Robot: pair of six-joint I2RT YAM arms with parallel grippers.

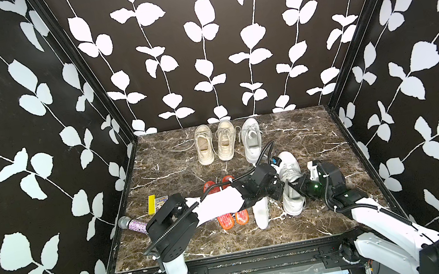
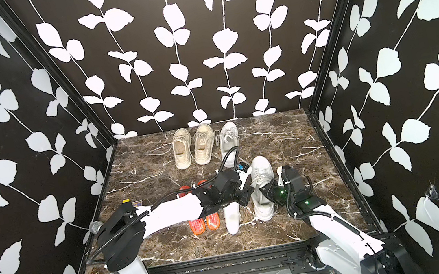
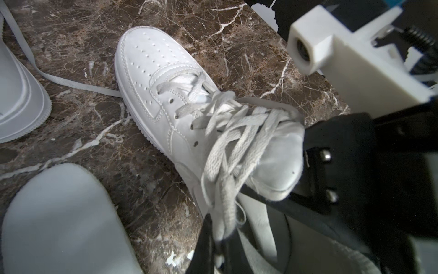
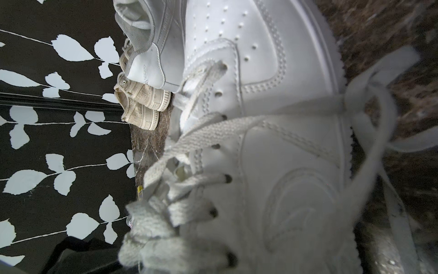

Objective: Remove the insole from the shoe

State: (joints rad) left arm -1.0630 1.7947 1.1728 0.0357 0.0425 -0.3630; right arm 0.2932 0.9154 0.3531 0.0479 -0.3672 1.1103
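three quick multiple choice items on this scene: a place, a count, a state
1. The white insole lies: A inside a shoe; B on the table between orange insoles and near white shoe; C by the back wall.
2. Beige shoes at the back: A one; B four; C two.
3. The near white shoe's laces: A threaded through the eyelets; B pulled out entirely; C wrapped round the microphone.
1 B, flat on the marble; 2 C, a pair side by side; 3 A, they cross eyelet to eyelet.
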